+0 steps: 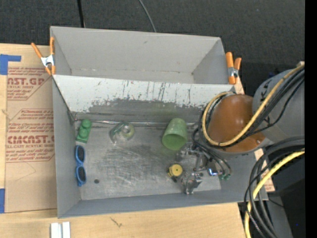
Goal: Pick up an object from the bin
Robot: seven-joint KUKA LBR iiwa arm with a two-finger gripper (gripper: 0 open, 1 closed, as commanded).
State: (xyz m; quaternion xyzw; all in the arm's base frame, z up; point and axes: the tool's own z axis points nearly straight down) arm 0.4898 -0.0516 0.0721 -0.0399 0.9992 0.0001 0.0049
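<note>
Camera view: claw (194,178) low at bin (129,157) front-right corner, just beside small yellow round thing (175,171); green cup (174,134) behind. Claw width: cannot tell. Nothing visibly gripped; grasp and lift not yet done.

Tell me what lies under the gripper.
Bare grey bin floor shows around the gripper, with a small yellow round thing just beside it and a green cup farther back. Directly under the gripper the floor is covered; anything there is hidden.

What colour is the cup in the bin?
The cup is light green, clearest in the camera view.
</note>
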